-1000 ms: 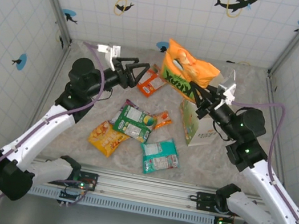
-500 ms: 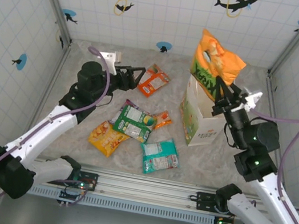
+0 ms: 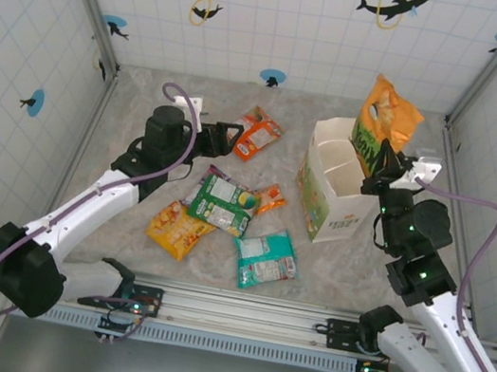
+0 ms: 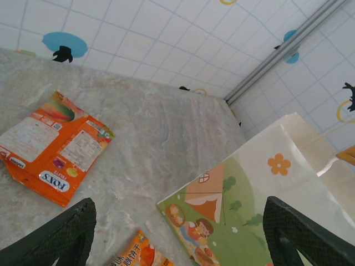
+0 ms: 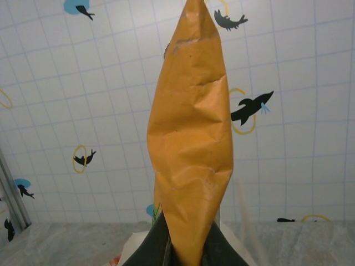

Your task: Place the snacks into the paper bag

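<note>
A grey stone-look tabletop [image 3: 134,127] sits inside white tiled walls printed with dark fish shapes. The paper bag [image 3: 342,203] stands upright with its mouth open. Over its far corner the right gripper [image 3: 382,168] is clamped on a large orange packet [image 3: 387,124]. Left of the bag, the left gripper [image 3: 230,138] hovers with its jaws spread, beside an orange-white packet [image 3: 255,135]. A green packet [image 3: 224,201], a yellow-orange packet [image 3: 180,229] and a teal packet [image 3: 265,258] also lie to the bag's left.

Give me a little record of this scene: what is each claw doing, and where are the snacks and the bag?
Right claw: shut on big orange packet, held upright at the bag's far right corner
Left claw: open, holding nothing, beside orange-white packet
Paper bag: standing, top open
Loose on table: green packet, teal packet, yellow-orange packet, small orange packet
</note>
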Robot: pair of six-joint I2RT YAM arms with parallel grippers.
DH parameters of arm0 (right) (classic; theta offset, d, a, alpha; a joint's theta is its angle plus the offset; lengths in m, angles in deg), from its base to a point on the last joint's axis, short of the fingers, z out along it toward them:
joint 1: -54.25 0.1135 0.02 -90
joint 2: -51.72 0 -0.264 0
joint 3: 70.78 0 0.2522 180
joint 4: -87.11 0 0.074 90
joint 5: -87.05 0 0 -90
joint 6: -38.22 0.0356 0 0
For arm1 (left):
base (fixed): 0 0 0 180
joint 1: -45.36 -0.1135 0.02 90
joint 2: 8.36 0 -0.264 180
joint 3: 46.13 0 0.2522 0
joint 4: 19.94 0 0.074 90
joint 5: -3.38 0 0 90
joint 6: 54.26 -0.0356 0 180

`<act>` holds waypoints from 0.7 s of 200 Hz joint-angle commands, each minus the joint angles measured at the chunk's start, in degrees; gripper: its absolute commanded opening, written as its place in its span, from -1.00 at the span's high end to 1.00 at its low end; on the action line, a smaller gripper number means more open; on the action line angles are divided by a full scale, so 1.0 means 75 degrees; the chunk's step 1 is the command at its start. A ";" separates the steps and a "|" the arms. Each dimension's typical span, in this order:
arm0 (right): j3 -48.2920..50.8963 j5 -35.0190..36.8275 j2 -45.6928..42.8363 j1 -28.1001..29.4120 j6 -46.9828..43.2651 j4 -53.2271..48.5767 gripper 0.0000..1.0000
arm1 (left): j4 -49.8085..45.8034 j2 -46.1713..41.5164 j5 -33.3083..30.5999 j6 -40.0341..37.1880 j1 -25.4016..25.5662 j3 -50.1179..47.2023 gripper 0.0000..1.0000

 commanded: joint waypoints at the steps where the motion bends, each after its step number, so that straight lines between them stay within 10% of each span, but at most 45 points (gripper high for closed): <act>1: 0.0090 -0.0170 0.0040 -0.0188 0.0325 0.0278 0.76 | -0.0003 0.0044 0.0082 0.0103 -0.0002 -0.0048 -0.60; 140: -0.1021 -0.1400 0.0349 -0.0565 0.0378 0.1527 0.89 | 0.0059 0.0021 0.0126 0.0085 -0.0002 -0.0059 -0.59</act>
